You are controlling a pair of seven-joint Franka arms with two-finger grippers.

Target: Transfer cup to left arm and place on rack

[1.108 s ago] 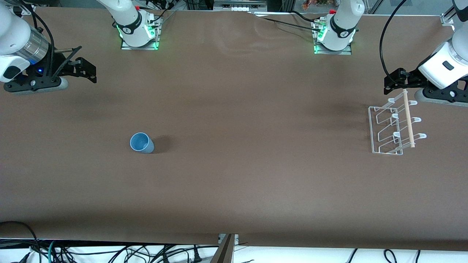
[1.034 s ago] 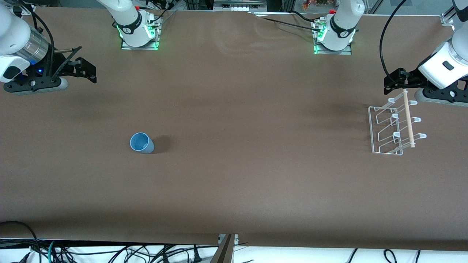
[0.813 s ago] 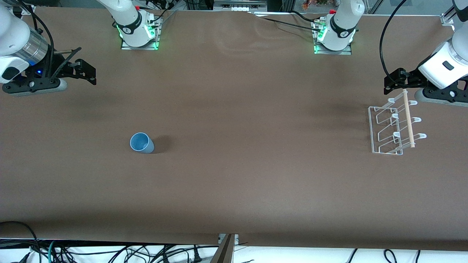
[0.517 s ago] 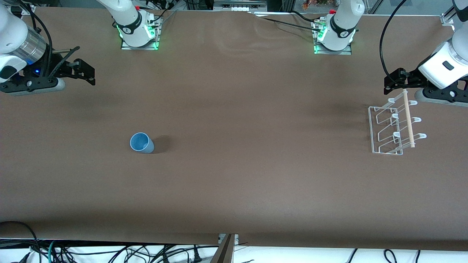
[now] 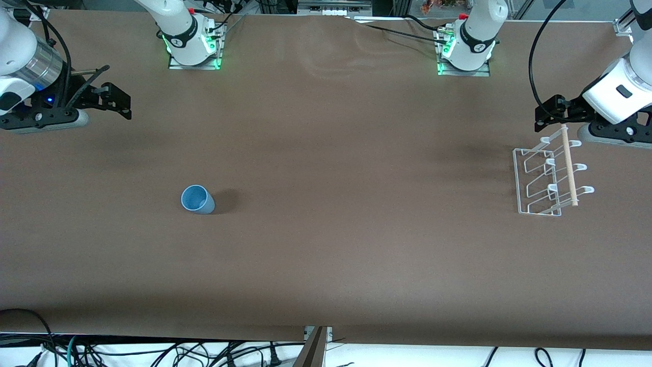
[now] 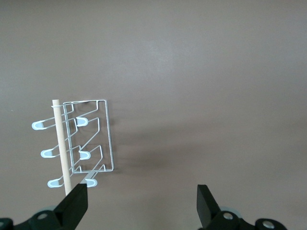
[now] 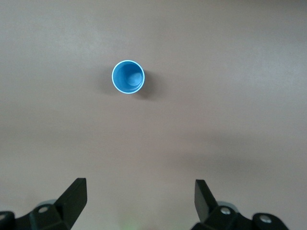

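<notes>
The light-blue cup (image 5: pixel 197 199) stands upright on the brown table, toward the right arm's end; it also shows in the right wrist view (image 7: pixel 128 77). My right gripper (image 5: pixel 119 103) is open and empty, up over the table at the right arm's end, apart from the cup; its wrist view shows it (image 7: pixel 140 191) with jaws wide. The white wire rack (image 5: pixel 547 176) with its wooden dowel (image 5: pixel 569 166) stands at the left arm's end; it also shows in the left wrist view (image 6: pixel 79 143). My left gripper (image 5: pixel 549 113) is open and empty, over the table beside the rack; its wrist view shows it (image 6: pixel 142 199).
The two arm bases (image 5: pixel 191 38) (image 5: pixel 466 43) stand with green lights along the table's edge farthest from the front camera. Cables (image 5: pixel 153 351) hang below the edge nearest the camera.
My right gripper has drifted slightly toward its end of the table and toward the front camera. The cup, the rack and the left arm have not moved.
</notes>
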